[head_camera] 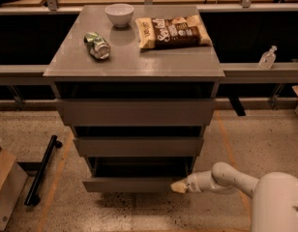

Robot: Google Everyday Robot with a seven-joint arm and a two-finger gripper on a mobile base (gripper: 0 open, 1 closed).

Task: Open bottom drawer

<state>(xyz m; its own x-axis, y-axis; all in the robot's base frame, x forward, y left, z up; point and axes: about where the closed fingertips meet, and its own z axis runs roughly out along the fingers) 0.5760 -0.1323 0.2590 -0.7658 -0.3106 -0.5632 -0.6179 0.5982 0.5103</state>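
The grey three-drawer cabinet (134, 62) stands in the middle of the camera view. Its bottom drawer (129, 184) is the lowest, smallest grey front, and it stands pulled out a little, with a dark gap above it. My gripper (179, 187) is at the right end of that drawer front, its tan tip touching the front's right edge. My white arm (231, 178) comes in from the lower right.
On the cabinet top lie a white bowl (119, 14), a crushed green can (97, 45) and a brown chip bag (172, 31). A clear bottle (267, 58) stands on the right ledge. A black bar (41, 169) and a cardboard box (5, 187) lie on the floor at left.
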